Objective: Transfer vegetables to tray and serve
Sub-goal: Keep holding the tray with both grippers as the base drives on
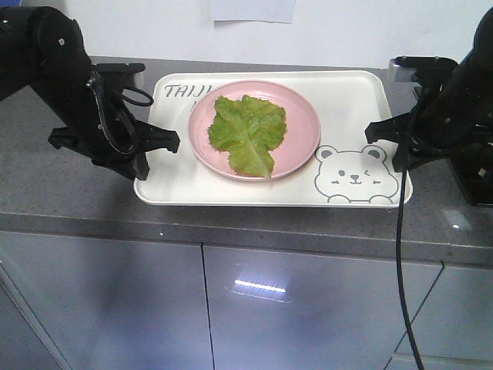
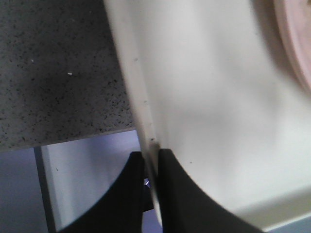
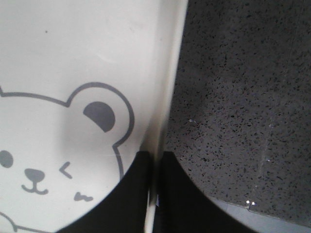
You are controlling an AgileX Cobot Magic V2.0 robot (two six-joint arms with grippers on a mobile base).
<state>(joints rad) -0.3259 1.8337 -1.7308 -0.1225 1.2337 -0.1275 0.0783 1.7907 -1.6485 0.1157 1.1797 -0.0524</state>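
The cream-white tray point(image 1: 350, 100) with a grey bear face is held up above the dark counter. On it sits a round pink plate point(image 1: 302, 131) holding a green lettuce leaf, the vegetables point(image 1: 248, 131). My left gripper point(image 1: 158, 158) is shut on the tray's left rim near the front corner; in the left wrist view the rim point(image 2: 141, 107) runs down between the two black fingers of that gripper point(image 2: 151, 158). My right gripper point(image 1: 389, 150) is shut on the tray's right rim point(image 3: 167, 97), which passes between its black fingers at the gripper point(image 3: 155, 158) beside the bear's ear.
The speckled grey counter point(image 1: 69, 193) ends in a front edge just before the tray. Grey glossy cabinet doors point(image 1: 293, 308) stand below. A white wall runs behind. A black cable point(image 1: 400, 270) hangs from the right arm.
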